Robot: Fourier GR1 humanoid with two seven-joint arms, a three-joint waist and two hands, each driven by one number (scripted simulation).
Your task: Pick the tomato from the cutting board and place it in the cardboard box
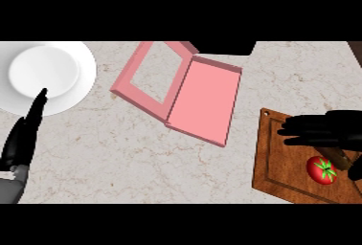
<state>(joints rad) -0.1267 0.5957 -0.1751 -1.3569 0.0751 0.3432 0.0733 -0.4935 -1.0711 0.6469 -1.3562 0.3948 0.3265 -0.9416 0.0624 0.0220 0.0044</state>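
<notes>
Wooden cutting board (283, 162), one tomato (322, 170), one pink box (180, 91), one white plate (50, 76)

Open right robot hand (322, 131) above tomato (322, 170) on cutting board (279, 165); pink box (201, 100) apart

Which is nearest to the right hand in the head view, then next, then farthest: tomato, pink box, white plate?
From the right hand:
1. Tomato, just below the hand on the cutting board at the right.
2. Pink box, open, mid-counter to the hand's left.
3. White plate, far left corner, by the resting left hand.
</notes>
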